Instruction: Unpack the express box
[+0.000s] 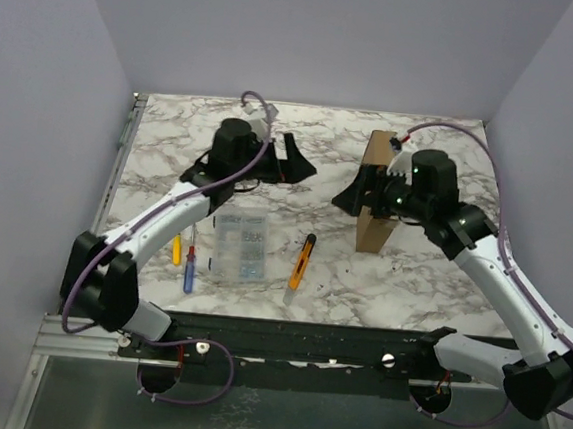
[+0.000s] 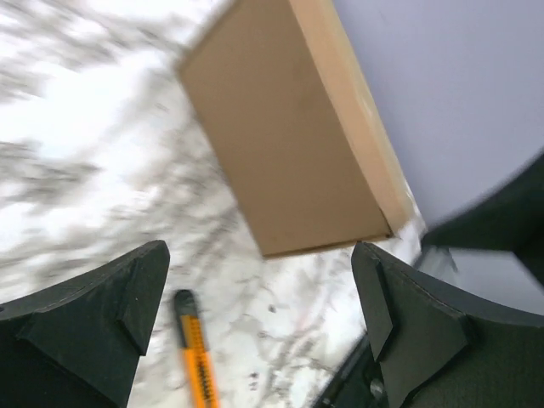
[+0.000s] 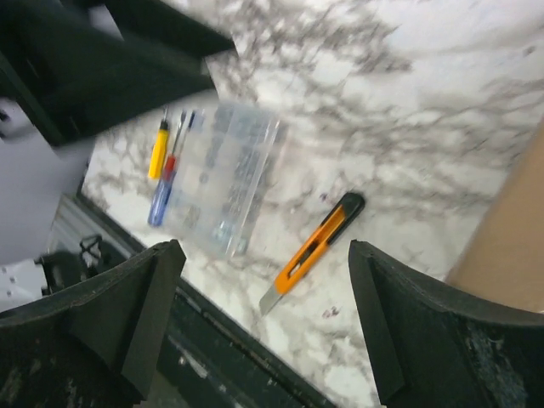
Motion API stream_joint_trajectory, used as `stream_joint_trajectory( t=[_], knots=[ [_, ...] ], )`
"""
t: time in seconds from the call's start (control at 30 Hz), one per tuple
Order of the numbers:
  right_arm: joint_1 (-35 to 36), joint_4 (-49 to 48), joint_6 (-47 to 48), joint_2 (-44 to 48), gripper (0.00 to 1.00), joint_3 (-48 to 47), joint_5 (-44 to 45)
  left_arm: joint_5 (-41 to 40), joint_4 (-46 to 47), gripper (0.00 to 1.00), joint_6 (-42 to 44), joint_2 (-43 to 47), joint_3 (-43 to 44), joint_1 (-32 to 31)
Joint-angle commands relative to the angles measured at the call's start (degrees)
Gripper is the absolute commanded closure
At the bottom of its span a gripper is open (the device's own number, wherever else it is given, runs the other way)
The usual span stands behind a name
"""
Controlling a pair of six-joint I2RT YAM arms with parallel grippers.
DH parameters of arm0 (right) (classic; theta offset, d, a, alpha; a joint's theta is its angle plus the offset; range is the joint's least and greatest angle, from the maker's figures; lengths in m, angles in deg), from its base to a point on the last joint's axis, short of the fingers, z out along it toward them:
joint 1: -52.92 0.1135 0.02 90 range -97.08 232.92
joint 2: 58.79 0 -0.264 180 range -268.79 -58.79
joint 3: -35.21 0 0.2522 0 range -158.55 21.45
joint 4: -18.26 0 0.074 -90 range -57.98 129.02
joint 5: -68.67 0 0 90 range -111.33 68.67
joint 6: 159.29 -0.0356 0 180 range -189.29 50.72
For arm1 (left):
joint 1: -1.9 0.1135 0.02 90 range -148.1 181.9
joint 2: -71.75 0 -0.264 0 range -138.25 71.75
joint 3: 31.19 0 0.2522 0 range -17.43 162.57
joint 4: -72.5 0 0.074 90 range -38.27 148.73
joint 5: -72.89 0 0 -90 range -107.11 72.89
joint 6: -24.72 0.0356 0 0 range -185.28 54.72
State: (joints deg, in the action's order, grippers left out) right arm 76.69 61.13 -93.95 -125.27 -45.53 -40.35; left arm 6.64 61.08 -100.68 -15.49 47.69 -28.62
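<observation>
Both grippers stand wide apart and hold nothing. In the top view the left gripper (image 1: 293,161) hangs above the table (image 1: 441,278), well to the left of the box (image 1: 370,232), its fingers turned toward the box. The left wrist view frames one broad brown side of the box between its spread fingers (image 2: 102,314). The box stands on a narrow edge and looks closed. The right gripper (image 1: 356,196) hangs above the box, crossing its middle in the top view, with its fingers pointing away to the left; whether they touch the cardboard I cannot tell. Left of the box lie an orange knife (image 1: 302,261), then a clear case (image 1: 240,246), and beyond the case a yellow screwdriver (image 1: 176,248) and a blue one (image 1: 189,269), all flat on the table and apart from the box.
</observation>
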Motion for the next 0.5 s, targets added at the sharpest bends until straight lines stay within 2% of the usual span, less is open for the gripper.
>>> stream_joint_trajectory(
  t=[0.0,0.07,0.13,0.27,0.4,0.47],
  knots=[
    [12.2,2.0,-8.0,3.1,0.10,4.3,16.4,-8.8,-12.5,0.01,8.1,11.2,-3.3,8.3],
    [16.3,2.7,-13.1,2.3,0.12,5.1,23.0,-11.8,-15.1,0.01,10.2,14.6,-3.7,10.1],
    [19.2,2.8,-17.9,0.1,0.14,6.0,25.6,-14.7,-16.4,0.01,11.9,17.2,-4.2,10.7],
    [25.9,3.9,-27.4,-8.7,0.16,6.2,33.9,-16.5,-17.4,0.01,13.9,19.5,-4.6,10.8],
    [30.0,11.4,-42.7,-18.1,0.17,3.1,42.9,-16.1,-17.2,0.01,15.4,19.6,-4.2,10.8],
    [30.4,16.4,-48.6,-23.8,0.23,0.6,45.2,-16.5,-17.2,0.01,17.0,19.6,-4.0,10.8]
  ],
)
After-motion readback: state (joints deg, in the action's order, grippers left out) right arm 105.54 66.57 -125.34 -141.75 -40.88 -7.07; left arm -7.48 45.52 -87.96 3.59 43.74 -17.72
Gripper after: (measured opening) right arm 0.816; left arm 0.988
